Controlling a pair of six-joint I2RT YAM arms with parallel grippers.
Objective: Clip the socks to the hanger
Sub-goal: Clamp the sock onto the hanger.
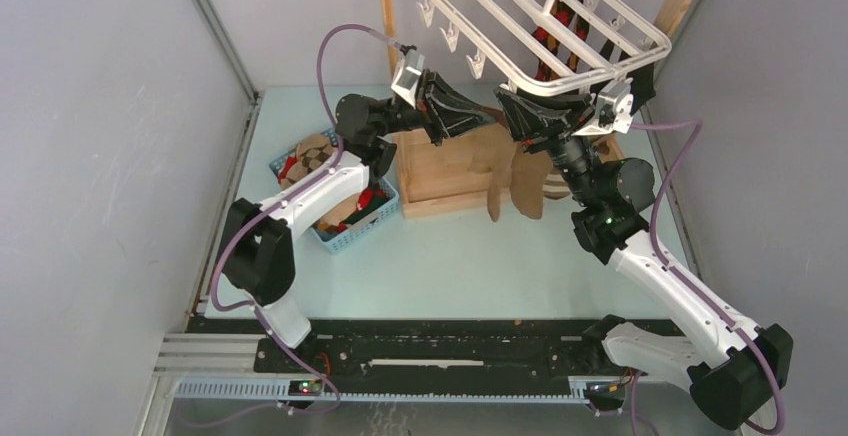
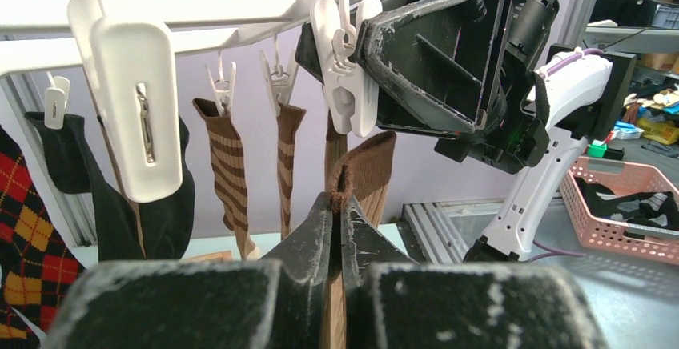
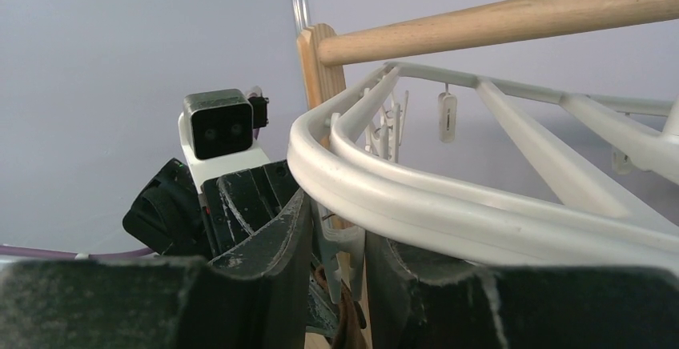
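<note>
Clipping step in hand: the left gripper [image 2: 336, 205] fingers pinch the tan sock [image 2: 370, 165] cuff just below a clip [image 2: 346, 77] on the hanger [image 3: 448, 205]. The right gripper [image 3: 336, 233] fingers clasp that clip narrowly; next, the cuff likely needs raising into the opened clip.

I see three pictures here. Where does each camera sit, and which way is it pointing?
Top: fixed above and behind, looking down at the table; the left arm and right arm show.
Left wrist: on the left arm, looking along its shut fingers, which pinch a tan sock below a clip.
Right wrist: on the right arm, looking up past its fingers at the hanger.
Shared: both wrist views show the hanger.
</note>
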